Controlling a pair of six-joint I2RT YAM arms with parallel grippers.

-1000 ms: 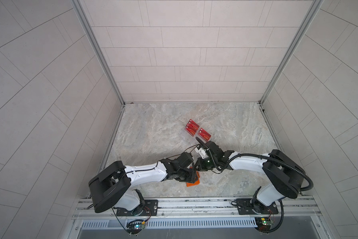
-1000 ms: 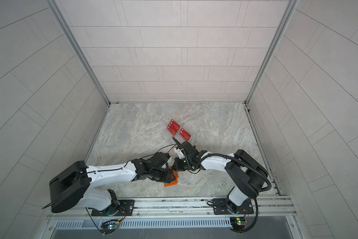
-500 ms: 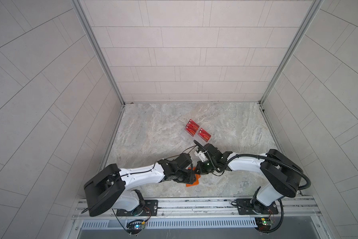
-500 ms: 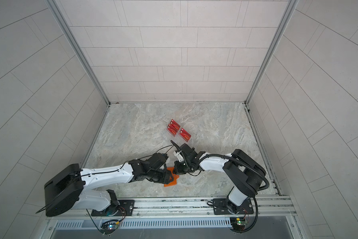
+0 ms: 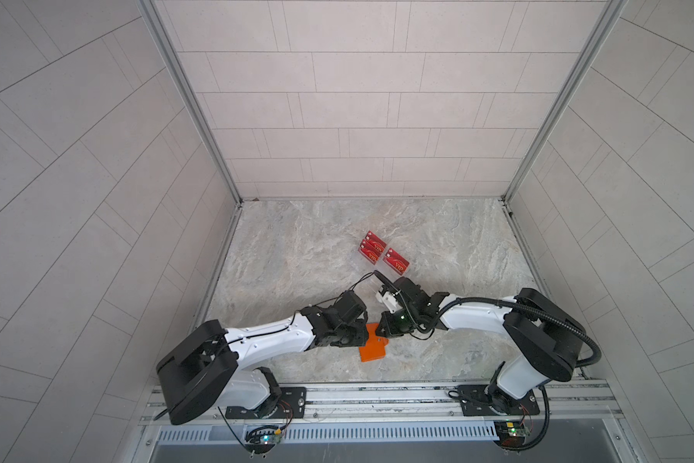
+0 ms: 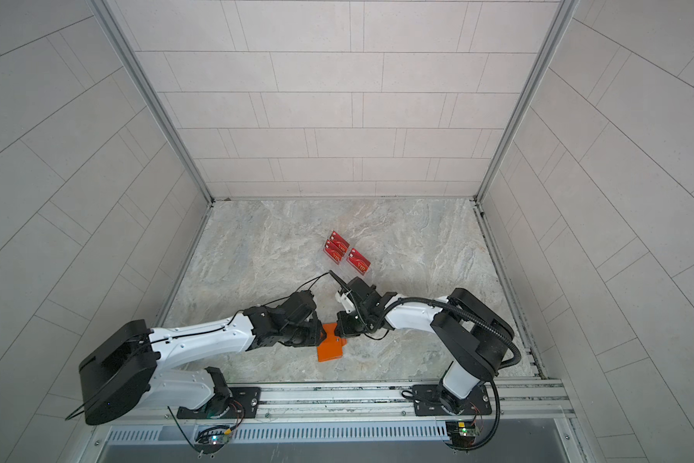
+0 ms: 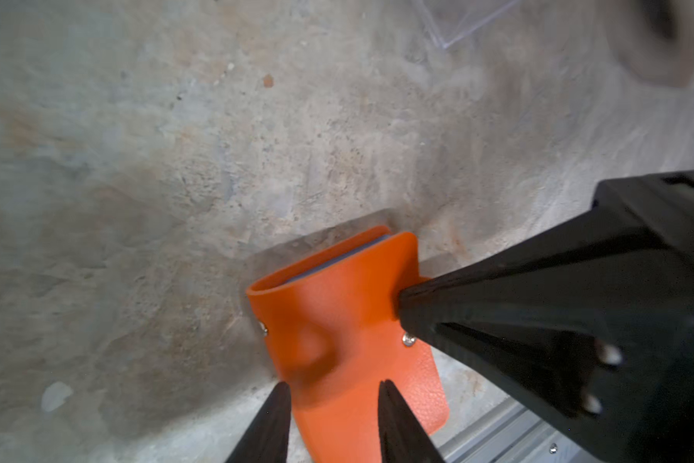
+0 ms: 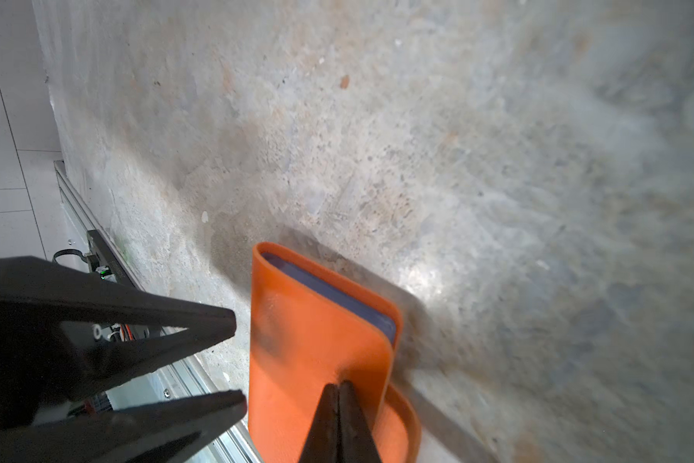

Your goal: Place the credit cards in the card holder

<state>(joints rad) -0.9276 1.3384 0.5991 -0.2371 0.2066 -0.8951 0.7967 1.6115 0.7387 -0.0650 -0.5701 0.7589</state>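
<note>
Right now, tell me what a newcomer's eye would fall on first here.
The bright orange card holder near the table's front edge, with both arms meeting over it: left pincer open over it, right pincer shut against its strap side. Farther back, the red credit cards stand out.

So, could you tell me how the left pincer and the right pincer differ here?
The left pincer stands open, the right pincer shut. The left pincer is just clear of the card holder; the right pincer's tip rests on it. Both are black and pointed.
</note>
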